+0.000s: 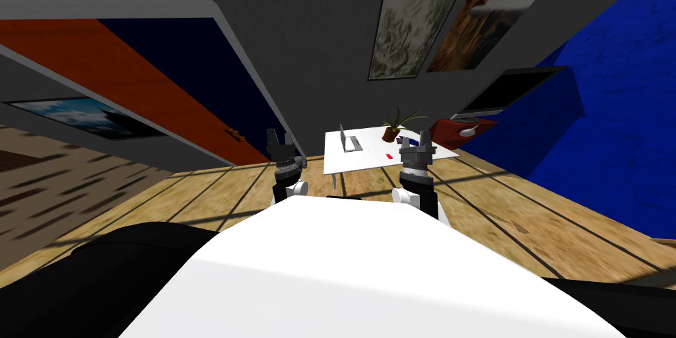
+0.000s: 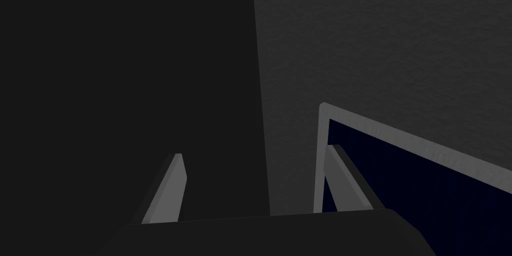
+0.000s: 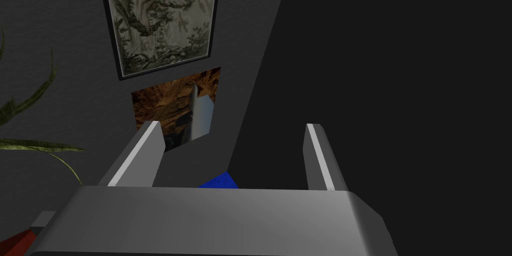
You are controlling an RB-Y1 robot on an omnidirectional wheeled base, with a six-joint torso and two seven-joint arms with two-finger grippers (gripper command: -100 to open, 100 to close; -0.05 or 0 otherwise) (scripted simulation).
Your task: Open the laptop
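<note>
A grey laptop [image 1: 348, 140] rests on the left part of a white table [image 1: 370, 158] some way ahead of me, its lid standing upright over the base. My left gripper [image 1: 280, 137] is raised to the left of the table, apart from it, and its fingers [image 2: 172, 188] stand open with nothing between them. My right gripper [image 1: 417, 139] is raised in front of the table's right part; its fingers [image 3: 142, 153] are open and hold nothing. Both grippers are well short of the laptop.
On the table are a potted plant [image 1: 396, 124], a small red flat item [image 1: 389, 156] and a dark blue object [image 1: 404, 140]. A red cabinet [image 1: 462, 131] stands right of the table by the blue wall. A red door [image 1: 132, 83] is at the left. Wooden floor lies between me and the table.
</note>
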